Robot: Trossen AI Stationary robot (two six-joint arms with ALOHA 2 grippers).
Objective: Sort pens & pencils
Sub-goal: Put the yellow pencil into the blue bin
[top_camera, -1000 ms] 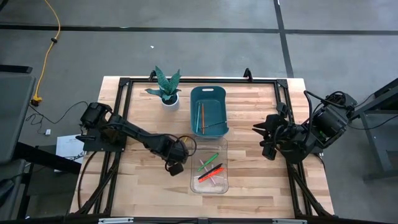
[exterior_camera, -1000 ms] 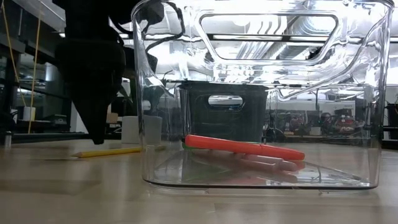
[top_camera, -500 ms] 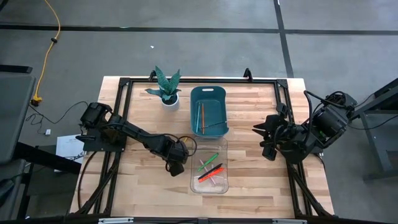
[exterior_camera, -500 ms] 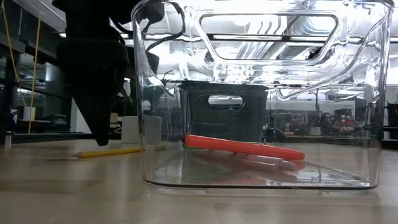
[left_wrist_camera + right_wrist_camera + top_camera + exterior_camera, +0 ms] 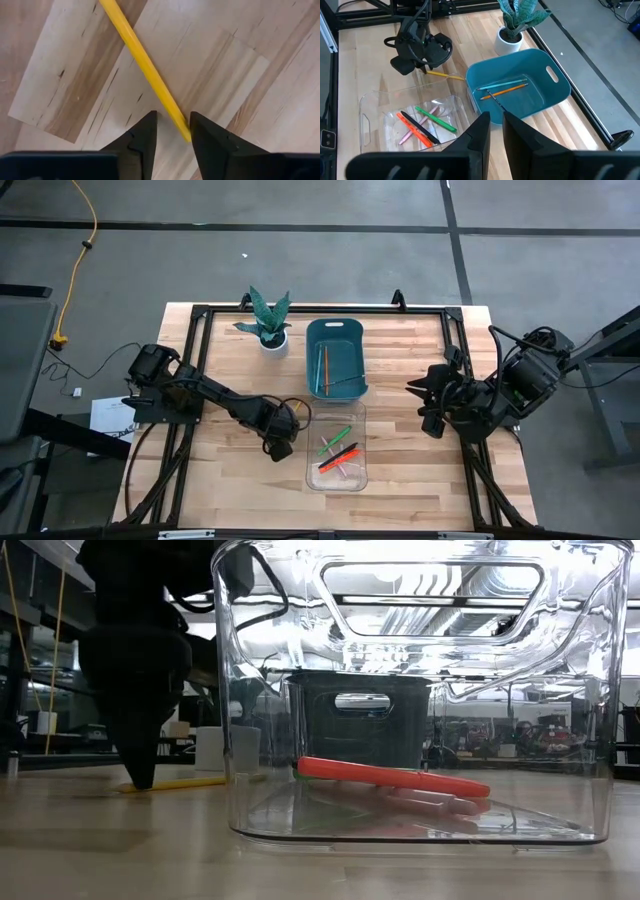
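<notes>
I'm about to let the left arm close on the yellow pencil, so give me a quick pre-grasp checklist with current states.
1. Yellow pencil lies between the left gripper's fingers: ok.
2. Fingers open, either side of it: ok.
3. Gripper down at table level, low view: ok.
4. Teal bin already holds pencils, with room left: ok.
5. Clear bin holds only pens: ok.
6. Right gripper parked away from the left arm: ok.

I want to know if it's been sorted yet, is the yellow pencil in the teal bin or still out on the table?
Out. The yellow pencil lies flat on the wooden table, outside the teal bin, with the left gripper lowered over one end, fingers open around it.
</notes>
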